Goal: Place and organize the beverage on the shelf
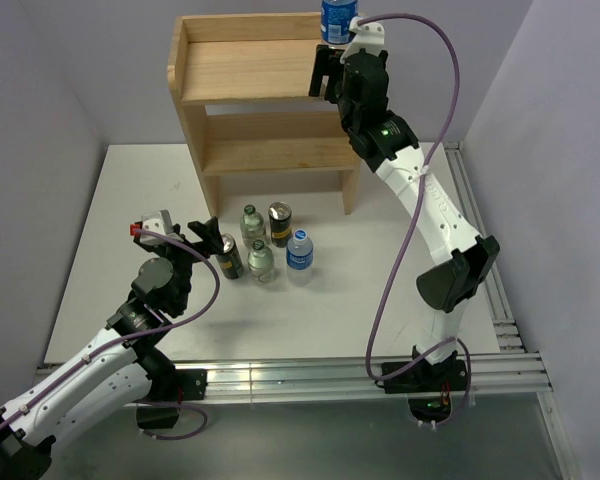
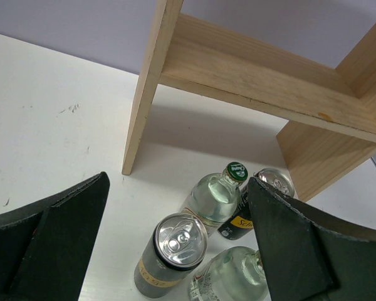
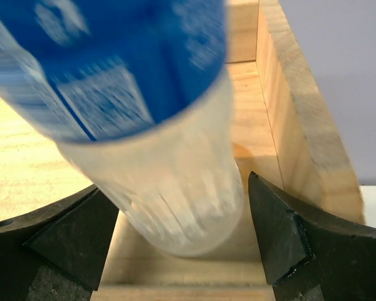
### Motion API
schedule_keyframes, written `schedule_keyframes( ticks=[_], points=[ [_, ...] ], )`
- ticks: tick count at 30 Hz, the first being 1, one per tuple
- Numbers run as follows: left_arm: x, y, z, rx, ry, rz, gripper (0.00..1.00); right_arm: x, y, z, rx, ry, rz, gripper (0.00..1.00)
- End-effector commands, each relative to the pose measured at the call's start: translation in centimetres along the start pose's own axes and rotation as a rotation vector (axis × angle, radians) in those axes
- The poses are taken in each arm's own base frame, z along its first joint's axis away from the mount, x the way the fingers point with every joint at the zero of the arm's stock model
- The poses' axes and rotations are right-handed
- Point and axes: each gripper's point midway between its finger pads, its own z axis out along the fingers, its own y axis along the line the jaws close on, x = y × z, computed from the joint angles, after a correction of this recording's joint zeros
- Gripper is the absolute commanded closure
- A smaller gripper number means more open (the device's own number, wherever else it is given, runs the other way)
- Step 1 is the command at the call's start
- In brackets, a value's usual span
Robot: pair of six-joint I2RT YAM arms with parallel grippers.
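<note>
Cans (image 1: 229, 256) (image 1: 280, 222): two; glass bottles (image 1: 251, 222) (image 1: 261, 262): two; plastic bottles (image 1: 300, 252) (image 1: 337, 20): two, one by open right gripper (image 1: 330, 58); left gripper (image 1: 210, 238) wide.

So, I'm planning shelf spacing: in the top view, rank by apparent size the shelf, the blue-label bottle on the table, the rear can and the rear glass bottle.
1. Shelf, by far.
2. Blue-label bottle.
3. Rear can and rear glass bottle look alike; unranked.

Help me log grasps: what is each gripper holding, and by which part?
Right gripper: open, holding nothing. Left gripper: open, holding nothing.
</note>
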Motion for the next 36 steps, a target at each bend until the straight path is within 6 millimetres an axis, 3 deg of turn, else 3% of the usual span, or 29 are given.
schedule_keyframes(
  ticks=[1,2,3,16,21,22,23,24,28,30,36],
  points=[
    [-1.0,-0.2,0.0,0.000,-0.032,-0.017,0.01,-2.9,-2.4,-2.0,0.067,-0.057,0.041,0.12],
    [-1.1,-0.2,0.0,0.001,-0.033,-0.019,0.01,-2.1,-2.5,-2.0,0.069,-0.041,0.037,0.11],
    [-1.1,-0.2,0.0,0.000,-0.032,-0.017,0.01,-2.8,-2.8,-2.6,0.071,-0.057,0.047,0.11],
    [-1.2,-0.1,-0.2,0.004,-0.035,-0.026,0.01,-2.1,-3.9,-6.0,0.058,-0.034,0.085,0.05],
    [-1.2,-0.1,-0.3,0.007,-0.036,-0.031,0.01,-0.8,-4.2,-8.8,0.040,0.001,0.114,0.04],
    [-1.1,-0.1,-0.2,0.006,-0.034,-0.029,0.01,-0.2,-3.7,-9.6,0.028,0.013,0.116,0.04],
    [-1.1,-0.1,-0.2,0.004,-0.035,-0.029,0.01,1.9,-3.7,-10.1,0.034,0.049,0.105,0.04],
    [-1.1,-0.2,-0.2,0.005,-0.033,-0.028,0.01,1.1,-4.1,-11.7,0.048,0.019,0.120,0.04],
    [-1.0,-0.2,-0.2,0.009,-0.029,-0.029,0.01,5.0,-2.4,-16.4,0.013,0.068,0.122,0.04],
    [-1.0,-0.2,-0.2,0.010,-0.030,-0.031,0.01,8.2,-0.6,-19.0,-0.049,0.125,0.131,0.04],
    [-0.9,-0.2,-0.3,0.012,-0.028,-0.035,0.01,16.4,1.0,-25.4,-0.135,0.260,0.173,0.04]
  ],
)
